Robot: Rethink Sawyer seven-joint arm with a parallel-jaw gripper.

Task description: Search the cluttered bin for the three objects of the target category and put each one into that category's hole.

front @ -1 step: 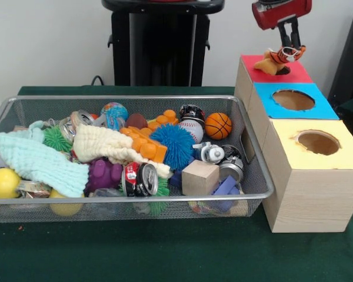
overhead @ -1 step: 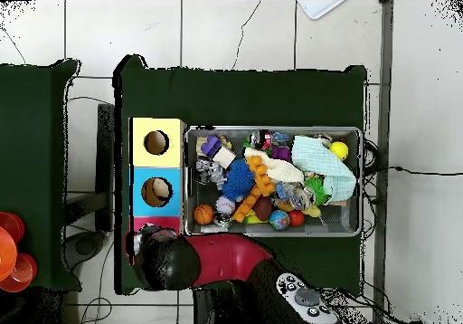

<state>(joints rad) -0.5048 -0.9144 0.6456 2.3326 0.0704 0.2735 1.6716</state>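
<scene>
tool (front @ -1 step: 290,48): pinched shut on a plush tiger toy (front @ -1 step: 277,59)
below tool: round hole (front @ -1 step: 280,70) in red-topped wooden box (front @ -1 step: 265,73)

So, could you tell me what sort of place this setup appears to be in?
Probably a robotics lab: a red robot arm works at a green-covered table holding a wire bin of mixed toys and wooden sorting boxes with coloured holes, on a tiled floor.

A small orange-and-black striped tiger plush (front @ -1 step: 277,59) lies slumped across the hole (front @ -1 step: 280,70) in the red-topped box (front @ -1 step: 294,73), pinched in the claw (front @ -1 step: 291,50), the farthest of three boxes standing just beside the cluttered wire bin (front @ -1 step: 256,170).
</scene>
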